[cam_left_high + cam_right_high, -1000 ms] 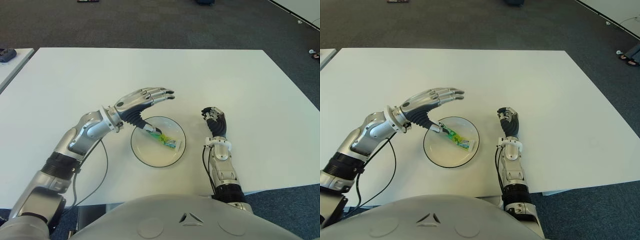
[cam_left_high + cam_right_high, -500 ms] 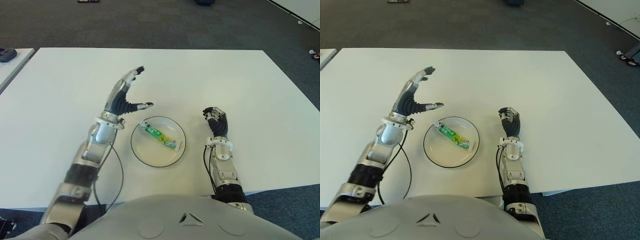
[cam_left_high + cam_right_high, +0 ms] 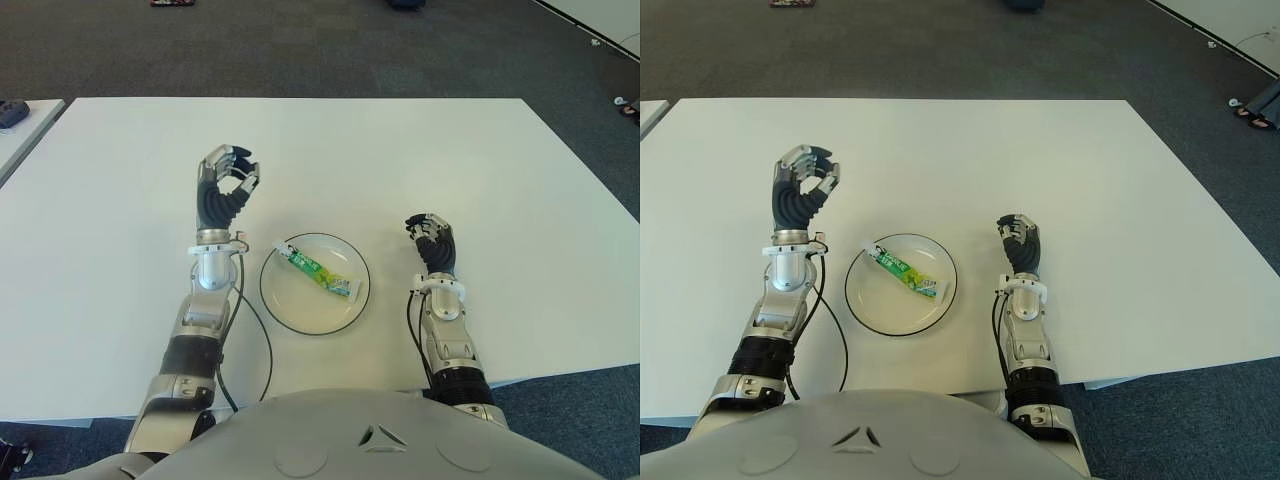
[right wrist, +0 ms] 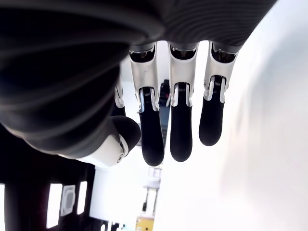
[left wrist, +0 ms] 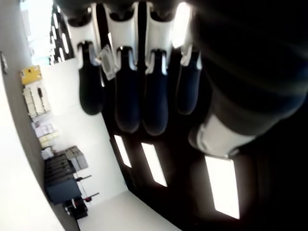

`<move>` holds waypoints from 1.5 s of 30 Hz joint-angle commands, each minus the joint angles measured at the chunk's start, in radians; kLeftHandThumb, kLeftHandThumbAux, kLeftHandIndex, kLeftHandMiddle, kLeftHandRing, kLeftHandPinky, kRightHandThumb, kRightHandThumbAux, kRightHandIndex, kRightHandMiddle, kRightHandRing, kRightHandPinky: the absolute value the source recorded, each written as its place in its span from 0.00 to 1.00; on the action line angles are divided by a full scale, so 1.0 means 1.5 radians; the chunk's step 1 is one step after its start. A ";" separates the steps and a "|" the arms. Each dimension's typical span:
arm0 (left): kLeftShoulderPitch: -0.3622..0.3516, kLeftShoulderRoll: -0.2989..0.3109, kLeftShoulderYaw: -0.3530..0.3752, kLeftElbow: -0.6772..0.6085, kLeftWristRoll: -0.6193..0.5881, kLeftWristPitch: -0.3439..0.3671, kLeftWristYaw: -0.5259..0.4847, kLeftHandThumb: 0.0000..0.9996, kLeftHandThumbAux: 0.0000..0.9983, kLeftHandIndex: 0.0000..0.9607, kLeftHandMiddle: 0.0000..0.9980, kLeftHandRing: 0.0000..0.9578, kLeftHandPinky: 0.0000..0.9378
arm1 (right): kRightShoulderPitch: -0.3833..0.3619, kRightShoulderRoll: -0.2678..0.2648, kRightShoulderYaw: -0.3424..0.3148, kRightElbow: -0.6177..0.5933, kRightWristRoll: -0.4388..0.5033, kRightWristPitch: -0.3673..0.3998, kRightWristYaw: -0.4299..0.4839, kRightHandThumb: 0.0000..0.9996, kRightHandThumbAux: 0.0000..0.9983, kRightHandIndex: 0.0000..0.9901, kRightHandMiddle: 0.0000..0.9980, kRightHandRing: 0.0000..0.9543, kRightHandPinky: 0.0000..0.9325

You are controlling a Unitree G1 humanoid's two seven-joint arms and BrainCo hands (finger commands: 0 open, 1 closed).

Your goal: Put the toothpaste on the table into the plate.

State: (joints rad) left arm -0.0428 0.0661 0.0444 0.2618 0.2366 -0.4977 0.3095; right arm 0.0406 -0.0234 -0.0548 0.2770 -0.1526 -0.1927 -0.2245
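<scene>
Left hand (image 3: pixel 224 186) is up at 10 o'clock from the plate (image 3: pixel 285 308), fingers curled, holding nothing; right hand (image 3: pixel 432 243) at 3 o'clock, also curled and empty. Toothpaste (image 3: pixel 320 274) lies inside the plate, diagonal, cap end toward 10 o'clock, tail toward 4. I judge placement done. To finish well: I keep both hands clear of the rim, retract straight back and low, no sweep over the plate. Beyond it, bare table (image 3: pixel 400 150) toward 12.
</scene>
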 commanded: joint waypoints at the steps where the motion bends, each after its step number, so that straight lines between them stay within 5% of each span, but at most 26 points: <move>1: 0.009 -0.016 0.013 0.030 -0.017 0.013 0.012 0.70 0.72 0.45 0.59 0.59 0.58 | -0.007 0.000 0.001 0.010 0.006 -0.003 0.005 0.71 0.73 0.43 0.45 0.44 0.45; 11: 0.007 -0.028 0.027 0.094 -0.034 0.000 0.018 0.70 0.72 0.45 0.57 0.58 0.54 | -0.010 0.002 -0.001 0.008 0.005 -0.002 0.004 0.71 0.73 0.43 0.45 0.44 0.44; 26: 0.005 -0.024 0.035 0.206 -0.030 -0.061 0.026 0.70 0.72 0.45 0.59 0.60 0.60 | -0.009 0.001 -0.003 0.004 0.005 -0.006 0.005 0.71 0.73 0.43 0.46 0.45 0.46; 45: 0.059 -0.016 -0.015 0.162 -0.010 0.042 -0.016 0.70 0.72 0.45 0.58 0.59 0.57 | -0.013 0.003 -0.003 0.009 0.003 -0.032 0.001 0.71 0.73 0.43 0.46 0.45 0.46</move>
State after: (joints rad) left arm 0.0153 0.0461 0.0409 0.5310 0.2164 -0.4690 0.3093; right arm 0.0317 -0.0207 -0.0596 0.2788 -0.1528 -0.2314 -0.2198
